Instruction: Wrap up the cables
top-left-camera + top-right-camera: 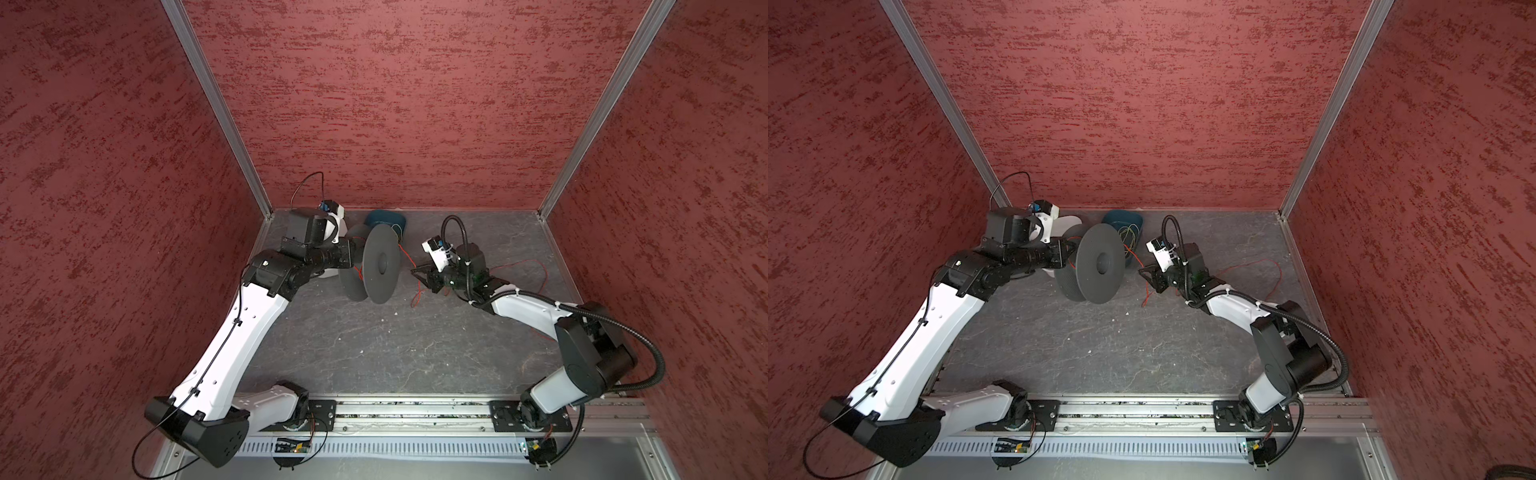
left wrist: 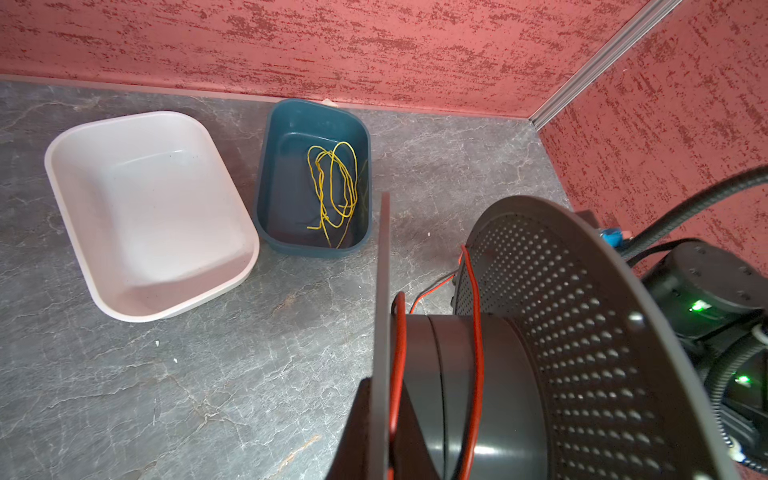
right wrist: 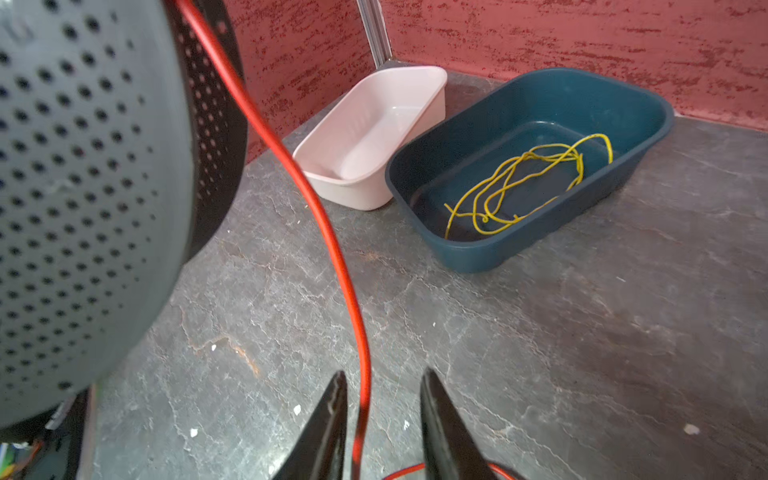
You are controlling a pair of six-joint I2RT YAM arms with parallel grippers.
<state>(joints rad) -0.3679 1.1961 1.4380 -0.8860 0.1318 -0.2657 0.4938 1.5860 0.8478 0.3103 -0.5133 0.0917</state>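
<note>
We find the spool (image 3: 83, 187) just left of our right gripper (image 3: 384, 374), with the cable (image 3: 333, 245) running from it between the gripper's fingers (image 3: 332, 415) and on across the table (image 3: 582, 353) to the gripper's right. Beyond the gripper, by the back wall (image 1: 415, 104), two tubs stand side by side: the nearer tub (image 3: 478, 255) holds loose wires (image 3: 534, 156), and the farther tub (image 3: 353, 195) lies just past it, leftward.

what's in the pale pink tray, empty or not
Empty: the pale pink tray shows only a bare floor in both wrist views; the yellow wires lie in the blue tray beside it.
</note>
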